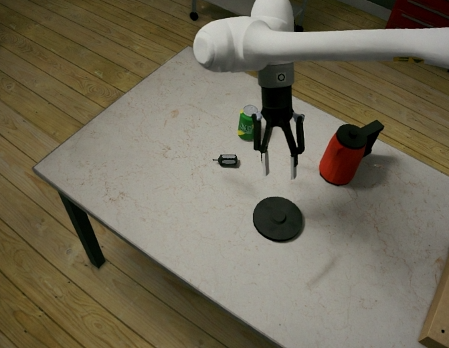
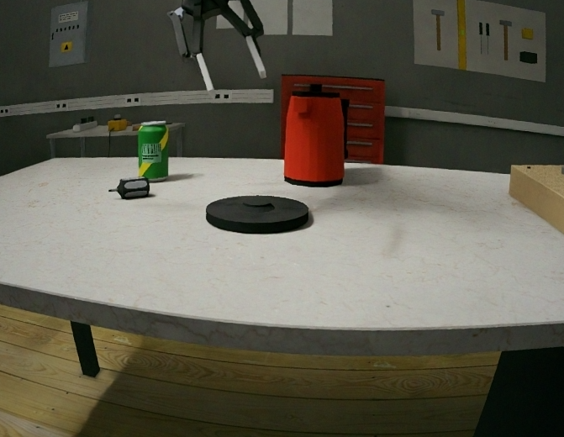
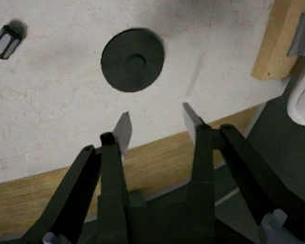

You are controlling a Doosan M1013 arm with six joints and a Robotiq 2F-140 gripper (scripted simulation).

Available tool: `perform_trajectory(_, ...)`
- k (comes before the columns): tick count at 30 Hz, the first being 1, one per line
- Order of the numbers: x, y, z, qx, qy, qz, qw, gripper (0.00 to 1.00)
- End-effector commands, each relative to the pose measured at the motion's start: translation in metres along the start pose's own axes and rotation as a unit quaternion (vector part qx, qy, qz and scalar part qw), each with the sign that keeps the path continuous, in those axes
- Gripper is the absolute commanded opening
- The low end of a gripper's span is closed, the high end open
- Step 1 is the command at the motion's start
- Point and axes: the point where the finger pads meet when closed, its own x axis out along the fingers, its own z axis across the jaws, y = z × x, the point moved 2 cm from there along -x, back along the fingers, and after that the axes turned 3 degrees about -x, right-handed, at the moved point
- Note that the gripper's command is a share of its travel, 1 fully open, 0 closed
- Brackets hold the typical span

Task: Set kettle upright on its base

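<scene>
A red kettle (image 1: 342, 156) stands upright on the marble-topped table (image 1: 146, 193), its long axis vertical, black lid on top and black handle (image 1: 372, 134) pointing toward the table's far edge in the top view; in the exterior view its small spout faces left. It rests directly on the table, near but apart from the round black base (image 1: 278, 218), which lies flat with its central stud (image 1: 278, 217) facing up and uncovered. The gripper (image 1: 279, 171) hangs in the air above the table between a green soda can (image 1: 247, 123) and the kettle, its white-tipped fingers (image 1: 266, 163) standing apart with nothing between them. The can stands upright, and a small black-and-grey tool handle (image 1: 227, 160) lies on its side nearby.
</scene>
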Motion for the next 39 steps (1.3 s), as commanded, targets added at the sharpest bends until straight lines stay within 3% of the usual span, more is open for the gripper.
perform_trajectory(1, -0.007, -0.005, 0.01, -0.066, 0.01, 0.02, 0.998, 0.52)
perform_trajectory(7, -0.019, -0.013, 0.027, -0.182, 0.017, 0.06, 0.981, 0.52)
perform_trajectory(9, -0.019, -0.013, 0.027, -0.182, 0.017, 0.06, 0.981, 0.52)
perform_trajectory(13, -0.027, -0.018, 0.038, -0.256, 0.018, 0.087, 0.963, 0.52)
perform_trajectory(24, -0.048, -0.029, 0.067, -0.431, 0.005, 0.152, 0.889, 0.52)
perform_trajectory(26, -0.048, -0.029, 0.067, -0.431, 0.005, 0.152, 0.889, 0.52)
perform_trajectory(39, -0.067, -0.038, 0.093, -0.573, -0.022, 0.207, 0.793, 0.52)
